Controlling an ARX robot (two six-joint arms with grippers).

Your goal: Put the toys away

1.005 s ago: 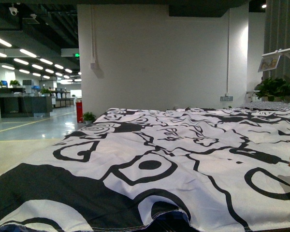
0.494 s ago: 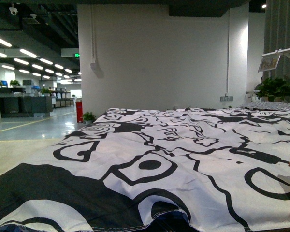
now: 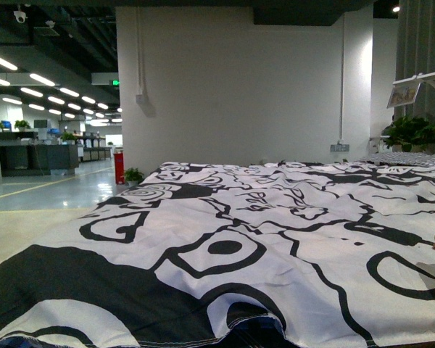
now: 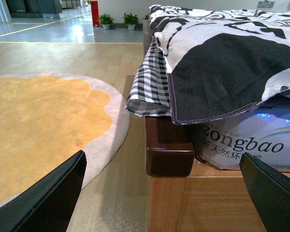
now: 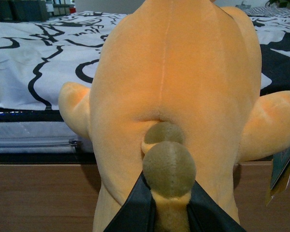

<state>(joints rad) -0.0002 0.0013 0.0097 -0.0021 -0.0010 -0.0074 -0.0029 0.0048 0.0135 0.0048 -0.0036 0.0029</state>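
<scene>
Obs: right gripper [image 5: 169,203] clamped at the olive tail knob [image 5: 169,166] of the orange plush animal [image 5: 174,82]. Body rises just ahead of gripper, bed [image 5: 34,53] beyond. Left gripper [image 4: 162,157] wide open, empty. Judged light, soft, squashy. Tail hold may slip; pinching deeper into the body looks safer.

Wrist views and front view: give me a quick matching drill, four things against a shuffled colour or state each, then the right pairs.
Things:
1. plush toy
2. rug
3. duvet
4. left gripper

Colour or state:
A. jaws open, holding nothing
B. orange-yellow, clamped in the jaws of the right gripper
C. black-and-white pattern
D. orange with a pale grey border

Pairs: 1-B, 2-D, 3-C, 4-A
</scene>
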